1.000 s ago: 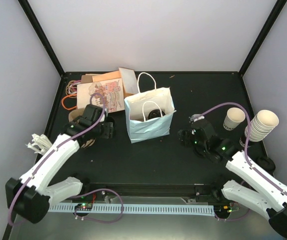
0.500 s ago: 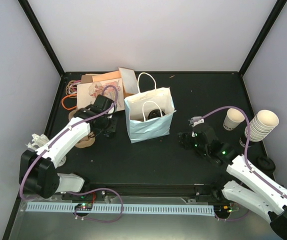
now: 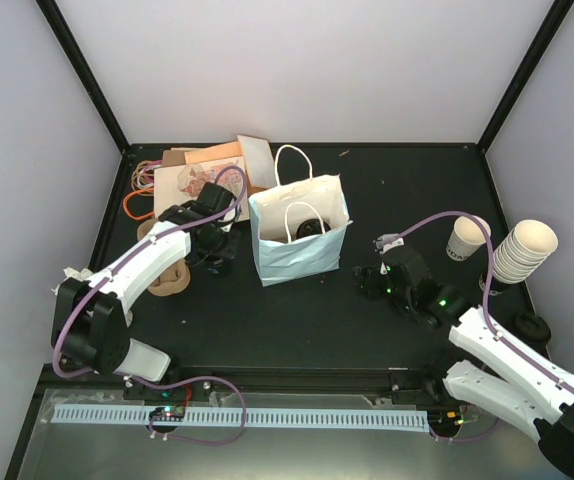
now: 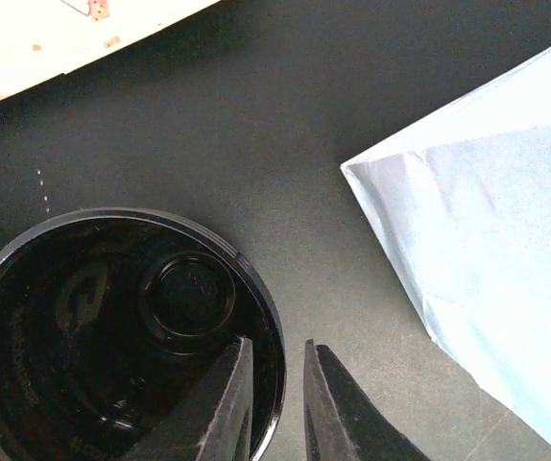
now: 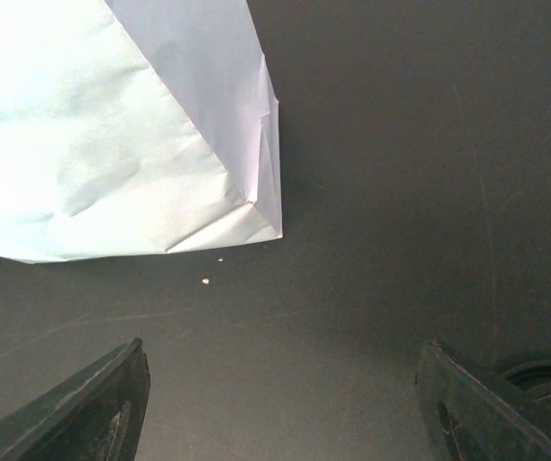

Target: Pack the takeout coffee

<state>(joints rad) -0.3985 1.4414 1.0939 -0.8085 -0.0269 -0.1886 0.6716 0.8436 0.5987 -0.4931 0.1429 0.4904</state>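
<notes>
Black bench (image 3: pixel 407 190) carries a white paper bag (image 5: pixel 112 125). At narrow opening, the left hand (image 4: pixel 277 403) is at the takeout coffee's lid rim, not yet gripping it. Near the bag, the right hand (image 5: pixel 280 403) stands wide, holding nothing.

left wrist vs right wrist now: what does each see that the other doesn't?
Left wrist only: the takeout coffee, black lid up, with the left pincer slightly open at its rim; a cream paper edge top left. Right wrist only: the right pincer wide open above the table, plus part of a dark round object, unidentifiable. Both: the pale paper bag and the table.
</notes>
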